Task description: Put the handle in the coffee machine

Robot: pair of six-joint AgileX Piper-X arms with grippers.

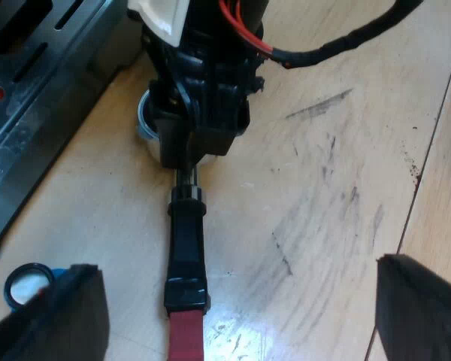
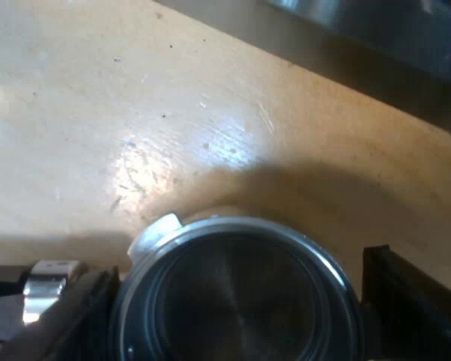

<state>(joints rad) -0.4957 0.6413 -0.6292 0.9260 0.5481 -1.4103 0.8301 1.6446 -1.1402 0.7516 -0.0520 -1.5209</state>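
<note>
Plainly, the holder [image 1: 186,241] lay flat on the wooden table [image 1: 323,150], just beside the espresso machine [image 1: 30,83] and not locked into its front. Its dark handle pointed away from the machine's slotted metal tray, and its red end [image 1: 186,335] sat between the fingers [image 1: 425,308] of the left gripper [image 1: 233,274]. Those fingers stood wide apart, above the table, and held nothing. The right gripper [image 2: 240,293] was down over the holder's round metal basket [image 1: 146,124]. Seen from its own wrist, the basket's rim [image 2: 210,226] filled the gap between its two fingers [image 2: 71,316], which sat snug against it on either side, so it had the holder clamped. A small round thing with a blue edge [image 1: 26,284] lay on the table, near one left finger.
</note>
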